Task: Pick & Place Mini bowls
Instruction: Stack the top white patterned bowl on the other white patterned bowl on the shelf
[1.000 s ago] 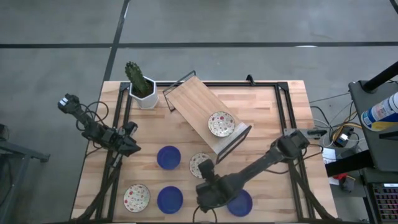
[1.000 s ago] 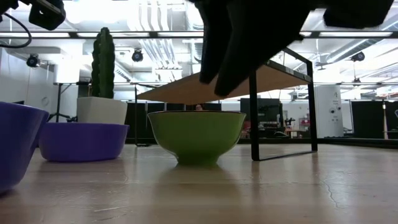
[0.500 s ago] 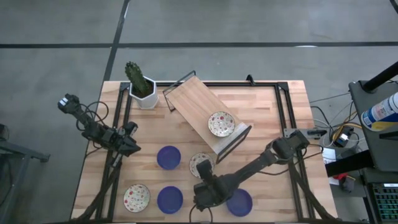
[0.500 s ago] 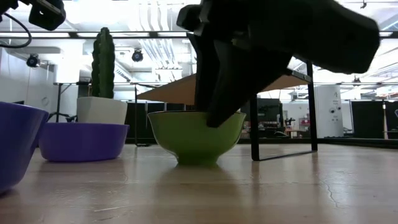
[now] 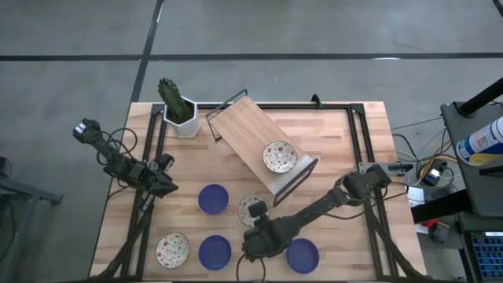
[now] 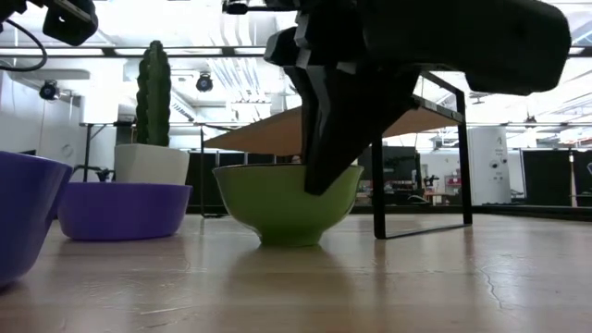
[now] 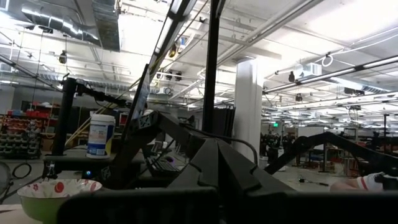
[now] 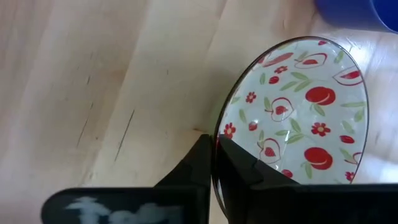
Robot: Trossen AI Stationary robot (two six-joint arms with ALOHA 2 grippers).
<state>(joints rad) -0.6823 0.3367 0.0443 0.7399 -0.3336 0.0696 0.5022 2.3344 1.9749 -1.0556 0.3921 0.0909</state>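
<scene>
high view puts the wooden shelf (image 5: 263, 147) at the middle of the table (image 5: 346, 157), and everything else is placed from it. one speckled bowl (image 5: 279, 156) sits on the shelf's front end. just off that front end, toward the table's front, lies a second speckled bowl (image 5: 253, 208), and the right gripper (image 5: 257, 222) is on its near rim. right wrist view shows the two fingers (image 8: 202, 168) clenched on the rim of this bowl (image 8: 292, 118), one finger inside and one outside, with the bowl's red-fruit and green-leaf pattern facing the camera. low view shows the same bowl (image 6: 287, 203), green on the outside, with its base on the table and the dark gripper (image 6: 338, 139) coming down onto its rim.

beside that bowl, away from the shelf's front end, is a blue bowl (image 5: 213, 199). farther toward the front edge are another blue bowl (image 5: 214, 251), a third blue bowl (image 5: 302, 255) partly under the right arm, and a third speckled bowl (image 5: 172, 249) nearest the front left corner.

beyond the shelf's far end stands a cactus (image 5: 174, 101) in a white pot (image 5: 185, 124). the left gripper (image 5: 163, 182) waits well to the left of the shelf; its fingers are shut.
</scene>
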